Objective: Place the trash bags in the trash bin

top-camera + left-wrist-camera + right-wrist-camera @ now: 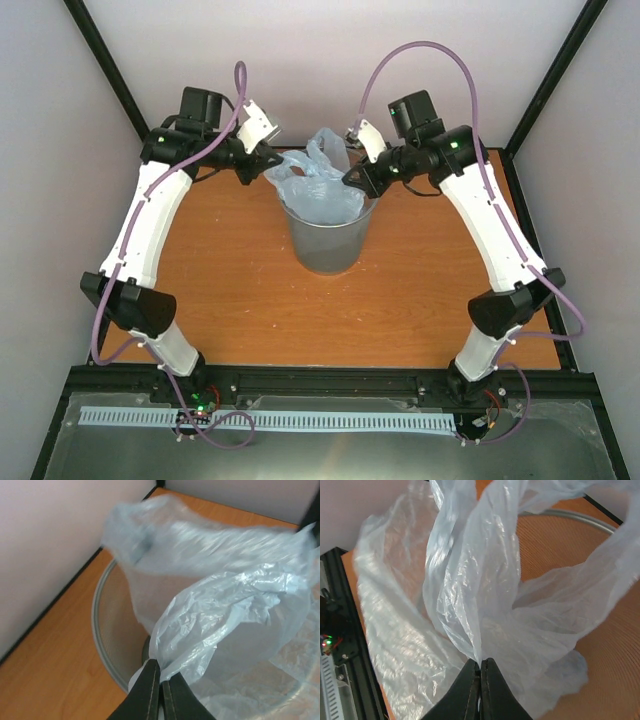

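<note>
Standing near the middle of the wooden table (240, 290), the trash bin (326, 245) is a round, translucent grey wastebasket that tapers slightly to its base under a thin rim. Crinkled, pale bluish, see-through trash bag (318, 178) film billows from its mouth. The blurred left wrist view makes it hard to tell whether this is one bag or several. The left gripper (160, 669) and right gripper (480, 662) each have their fingers pressed together on a pinched fold of the film, at opposite sides of the rim.
</note>
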Controlling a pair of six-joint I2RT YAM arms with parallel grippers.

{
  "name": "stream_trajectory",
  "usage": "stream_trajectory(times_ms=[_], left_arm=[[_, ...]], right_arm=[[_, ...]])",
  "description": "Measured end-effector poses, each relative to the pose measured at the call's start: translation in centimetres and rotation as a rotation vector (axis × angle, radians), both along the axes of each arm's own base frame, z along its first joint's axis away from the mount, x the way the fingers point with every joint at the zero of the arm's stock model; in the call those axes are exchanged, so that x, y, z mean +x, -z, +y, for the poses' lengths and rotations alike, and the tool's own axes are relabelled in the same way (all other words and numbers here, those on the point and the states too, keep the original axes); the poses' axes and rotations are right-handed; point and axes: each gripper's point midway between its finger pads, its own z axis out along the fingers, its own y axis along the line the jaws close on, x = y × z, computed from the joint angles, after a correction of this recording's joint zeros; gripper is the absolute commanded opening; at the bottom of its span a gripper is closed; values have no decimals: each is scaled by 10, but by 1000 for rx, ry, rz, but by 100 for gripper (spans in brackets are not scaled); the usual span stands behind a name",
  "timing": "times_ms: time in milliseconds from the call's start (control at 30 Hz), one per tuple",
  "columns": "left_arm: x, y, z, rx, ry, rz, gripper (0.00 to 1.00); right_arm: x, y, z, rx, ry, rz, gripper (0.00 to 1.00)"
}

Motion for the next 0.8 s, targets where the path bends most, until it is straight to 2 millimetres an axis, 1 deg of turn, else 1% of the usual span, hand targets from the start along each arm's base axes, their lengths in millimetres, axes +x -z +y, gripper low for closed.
stream_trajectory(times_ms=[100, 167, 267, 300, 367, 433, 467, 500, 567, 633, 700, 800], left_arm=[[-1, 14, 8, -12, -97, 65, 1], [-6, 16, 13, -32, -153, 88, 1], [-17, 6, 21, -93, -238, 90, 1], [-20, 2, 22, -115, -259, 92, 1], [-26, -7, 26, -164, -308, 93, 1], [-28, -7, 28, -197, -349, 114, 1], [-29, -4, 28, -209, -363, 134, 1], [-29, 2, 27, -217, -374, 161, 1], [-26, 12, 26, -223, -398, 208, 1], [-21, 15, 27, -235, -414, 231, 1], [-17, 15, 25, -252, -420, 240, 1], [-13, 12, 23, -275, -419, 240, 1]], right_arm=[[-2, -1, -18, -22, 48, -14, 3], [-3, -4, -31, -33, 86, -37, 3], [-13, -7, -48, -42, 128, -78, 3], [-19, -5, -53, -46, 138, -92, 3], [-29, 1, -62, -57, 155, -115, 3], [-38, 13, -71, -79, 173, -126, 3], [-41, 19, -75, -92, 181, -124, 5], [-43, 24, -77, -103, 186, -121, 13], [-43, 26, -79, -117, 190, -123, 34], [-43, 23, -81, -125, 180, -139, 47], [-45, 10, -80, -118, 155, -179, 52], [-48, -28, -72, -77, 95, -298, 53]])
